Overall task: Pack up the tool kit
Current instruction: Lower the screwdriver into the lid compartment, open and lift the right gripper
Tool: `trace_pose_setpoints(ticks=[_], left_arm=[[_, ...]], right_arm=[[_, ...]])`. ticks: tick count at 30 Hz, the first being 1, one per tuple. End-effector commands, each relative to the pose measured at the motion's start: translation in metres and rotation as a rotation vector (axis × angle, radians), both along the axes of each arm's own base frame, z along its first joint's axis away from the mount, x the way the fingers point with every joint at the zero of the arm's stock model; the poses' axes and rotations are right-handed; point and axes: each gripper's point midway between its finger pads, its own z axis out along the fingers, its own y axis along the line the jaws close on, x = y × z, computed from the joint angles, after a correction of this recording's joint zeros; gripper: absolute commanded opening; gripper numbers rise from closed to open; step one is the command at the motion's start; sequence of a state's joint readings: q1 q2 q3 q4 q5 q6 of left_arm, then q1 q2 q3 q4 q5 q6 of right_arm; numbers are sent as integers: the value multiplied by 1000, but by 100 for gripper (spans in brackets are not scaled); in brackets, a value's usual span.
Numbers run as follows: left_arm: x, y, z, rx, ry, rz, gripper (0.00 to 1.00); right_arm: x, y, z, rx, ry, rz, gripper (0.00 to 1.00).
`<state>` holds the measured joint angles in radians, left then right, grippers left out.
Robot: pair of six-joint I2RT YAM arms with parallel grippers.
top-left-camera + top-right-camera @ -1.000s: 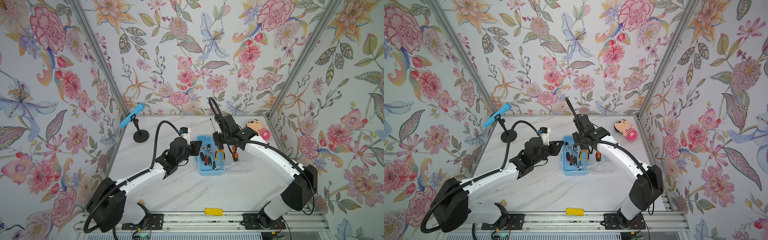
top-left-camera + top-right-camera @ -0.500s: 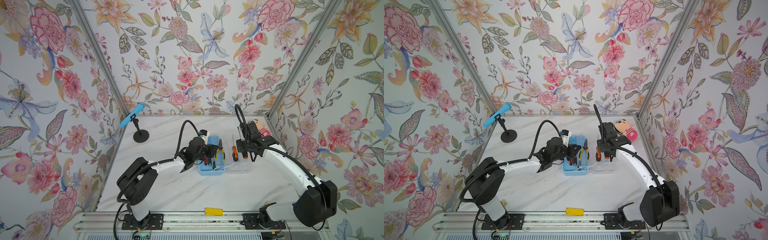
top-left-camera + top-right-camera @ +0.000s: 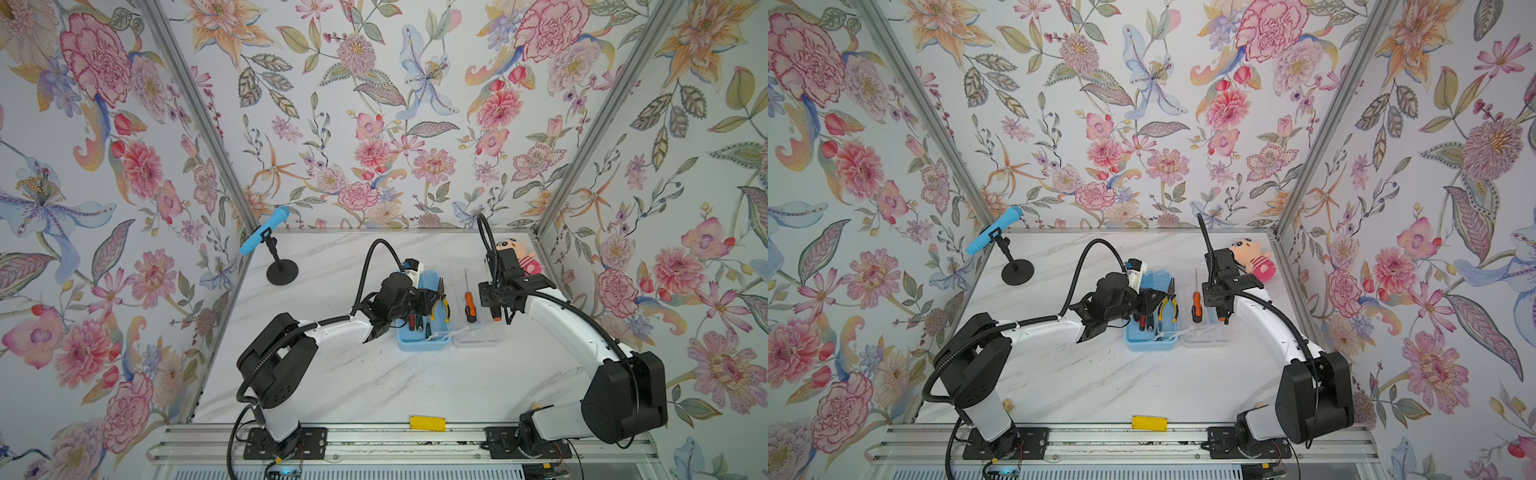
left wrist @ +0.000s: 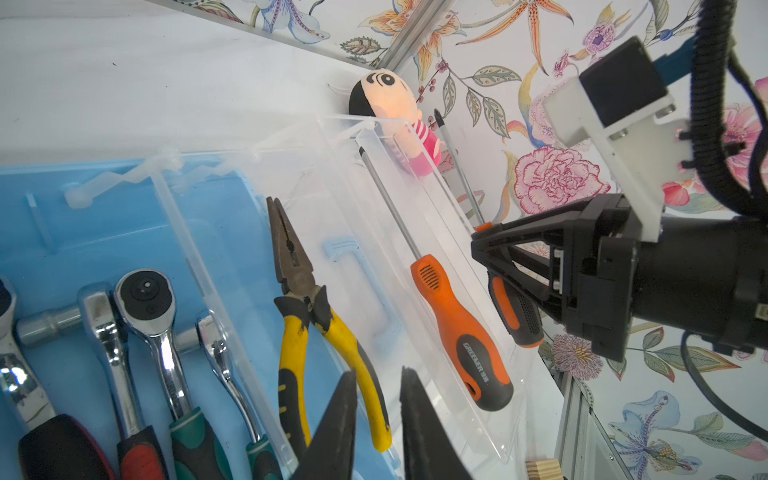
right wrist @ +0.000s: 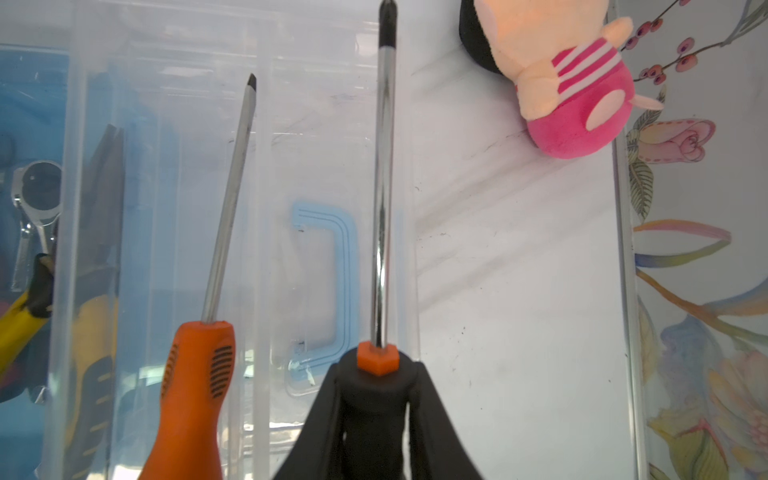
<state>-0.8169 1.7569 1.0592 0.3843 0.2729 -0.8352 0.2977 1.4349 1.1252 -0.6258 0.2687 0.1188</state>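
The light-blue tool kit box [image 3: 424, 344] stands mid-table, its clear lid [image 3: 478, 338] lying open to its right. Ratchets [image 4: 145, 299] lie in the box. Yellow-handled pliers [image 4: 299, 291] rest along the side next to the lid. One orange-black screwdriver [image 3: 469, 305] lies in the lid. My right gripper [image 5: 378, 365] is shut on the handle of the other screwdriver [image 4: 515, 316], low over the lid's far side with its shaft pointing toward the back wall. My left gripper [image 4: 380, 374] hovers over the pliers' handles, jaws a little apart, nothing pinched.
A blue toy microphone [image 3: 266, 230] on a black stand is at the back left. A pink plush doll [image 3: 519, 257] lies in the back right corner, just behind my right wrist. A yellow tag [image 3: 427, 422] sits at the front edge. Floral walls enclose three sides.
My right gripper carried its screwdriver from over the box rightward to the lid's far side. My left gripper moved right, from beside the box to over the pliers.
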Motion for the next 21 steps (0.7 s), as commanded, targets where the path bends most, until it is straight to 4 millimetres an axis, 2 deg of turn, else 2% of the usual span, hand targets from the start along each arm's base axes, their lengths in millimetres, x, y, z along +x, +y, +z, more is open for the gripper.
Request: trace_pose_setpoints(ticks=[1,6,9,12,15,16,19,21], left_arm=[[0,5,0,54,-25,14,25],[0,18,-6,116,-37,40,26],[0,25,-6,129,-38,54,26],[4,34,-5,143,-40,75,26],[13,51,-3,189,-55,113,29],[18,60,-3,214,-58,131,29],[37,95,-3,271,-59,200,29],[48,117,-6,311,-54,236,30]], right_arm=[[2,4,-7,9,4,8,4],[2,5,-13,8,22,6,19],[2,6,-12,13,19,7,36],[1,8,-7,21,9,4,42],[0,6,11,31,-23,-19,45],[-1,4,23,42,-53,-36,45],[-8,-6,58,112,-161,-112,45],[-17,-11,72,189,-208,-153,45]])
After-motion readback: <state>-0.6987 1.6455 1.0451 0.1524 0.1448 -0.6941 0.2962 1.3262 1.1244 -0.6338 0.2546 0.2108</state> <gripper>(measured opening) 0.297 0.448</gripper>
